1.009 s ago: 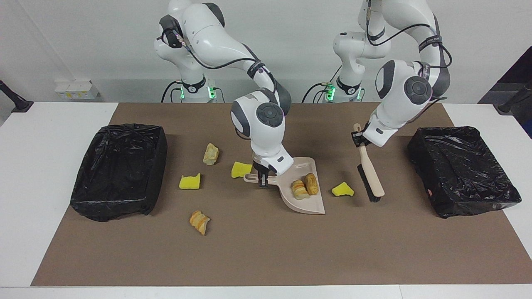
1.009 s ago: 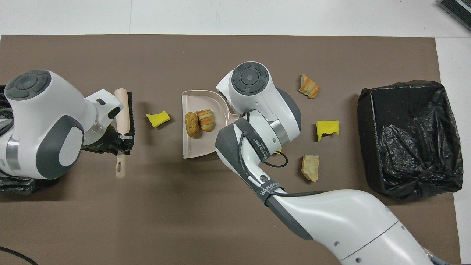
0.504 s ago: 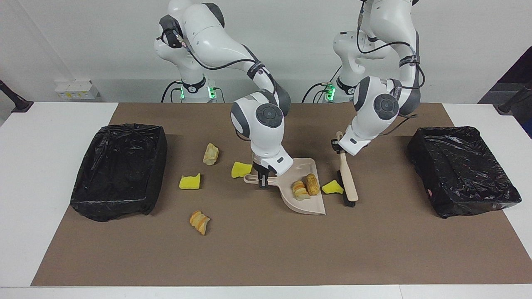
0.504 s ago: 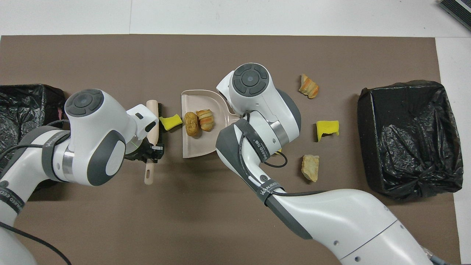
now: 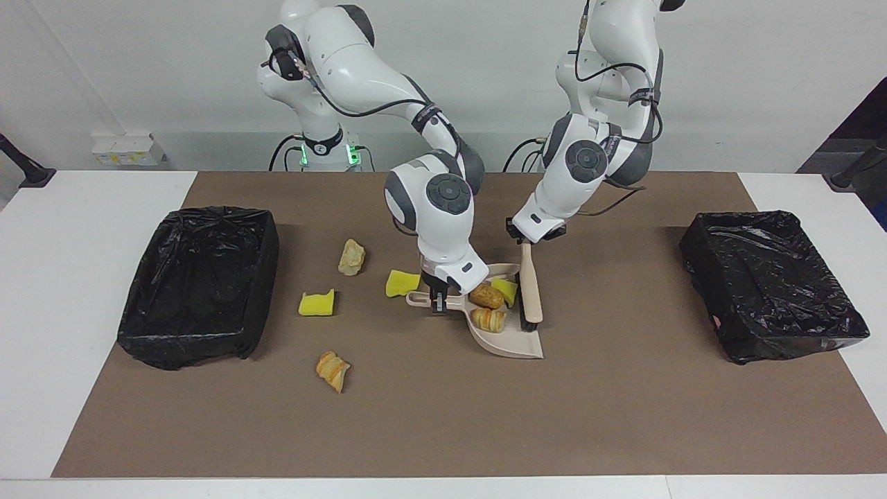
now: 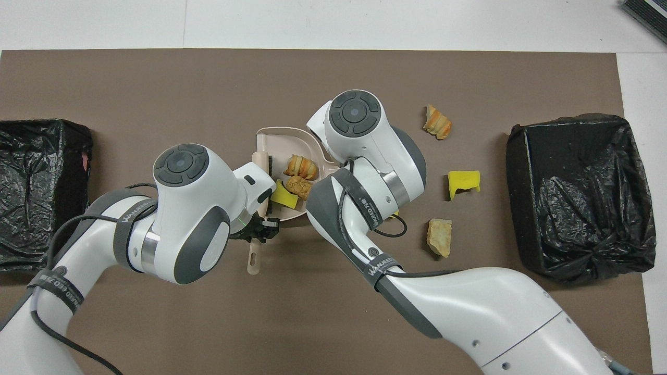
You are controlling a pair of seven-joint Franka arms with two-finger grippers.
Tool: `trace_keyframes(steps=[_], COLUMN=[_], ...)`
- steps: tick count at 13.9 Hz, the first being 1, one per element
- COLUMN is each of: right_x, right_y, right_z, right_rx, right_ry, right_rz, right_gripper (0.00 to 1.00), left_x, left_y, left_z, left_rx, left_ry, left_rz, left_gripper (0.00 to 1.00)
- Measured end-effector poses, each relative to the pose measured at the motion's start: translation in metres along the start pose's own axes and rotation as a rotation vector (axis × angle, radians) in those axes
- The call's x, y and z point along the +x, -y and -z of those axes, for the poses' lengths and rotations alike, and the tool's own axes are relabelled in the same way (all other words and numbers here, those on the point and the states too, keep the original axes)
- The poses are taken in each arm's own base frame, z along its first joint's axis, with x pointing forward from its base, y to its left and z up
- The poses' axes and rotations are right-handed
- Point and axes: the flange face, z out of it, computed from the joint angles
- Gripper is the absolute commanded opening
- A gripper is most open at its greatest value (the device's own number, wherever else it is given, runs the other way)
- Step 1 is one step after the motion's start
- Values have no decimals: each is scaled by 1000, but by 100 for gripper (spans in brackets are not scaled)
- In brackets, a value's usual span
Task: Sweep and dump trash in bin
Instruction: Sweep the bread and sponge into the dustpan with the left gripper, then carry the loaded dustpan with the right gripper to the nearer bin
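White wall (image 5: 138, 69), white table (image 5: 69, 242), brown mat (image 5: 443, 416)

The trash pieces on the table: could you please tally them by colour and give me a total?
Yellow sponge chunks: 3, one in the dustpan, one beside its handle, one toward the right arm's end.
Tan-orange bread-like lumps: 4, two in the dustpan, two on the mat.
Total: 7
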Motion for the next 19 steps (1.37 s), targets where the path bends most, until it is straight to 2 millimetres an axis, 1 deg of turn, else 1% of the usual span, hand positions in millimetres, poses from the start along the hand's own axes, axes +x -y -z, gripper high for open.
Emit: trace_keyframes(steps=[3,5,6,7,9,10,11,12,13,14,15,16,17,19], right_x=[0,0,0,0,0,-1,-2,-6,-11,-21,-35,-51,-72,-125], right_y=[0,0,0,0,0,-1,-1,-3,-7,-11,-16,-21,-26,-36], right_z=[0,0,0,0,0,0,0,1,4,10,19,31,45,75], right_rx=[0,0,0,0,-1,-1,-1,-3,-7,-13,-18,-19,-18,-13], right_ry=[0,0,0,0,-1,-2,-2,-3,-4,-6,-11,-15,-19,-45], right_rz=[0,0,0,0,-1,-2,-4,-10,-19,-34,-56,-79,-94,-121], right_gripper=[0,0,0,0,0,0,0,0,0,0,0,0,0,0], left_x=[1,-3,-7,-15,-44,-58,-71,-83,-95,-108,-121,-133,-146,-163], left_y=[4,10,13,16,23,23,21,13,2,-8,-18,-26,-31,-41], left_z=[11,32,48,65,101,113,120,119,112,102,90,78,65,39], left_rx=[-5,-7,-8,-3,26,36,43,51,64,77,84,85,84,89], left_ry=[-8,-2,0,1,14,23,25,24,29,33,23,4,-14,-34], left_rz=[27,38,43,43,29,26,27,31,39,44,41,36,30,25], left_gripper=[0,0,0,0,0,0,0,0,0,0,0,0,0,0])
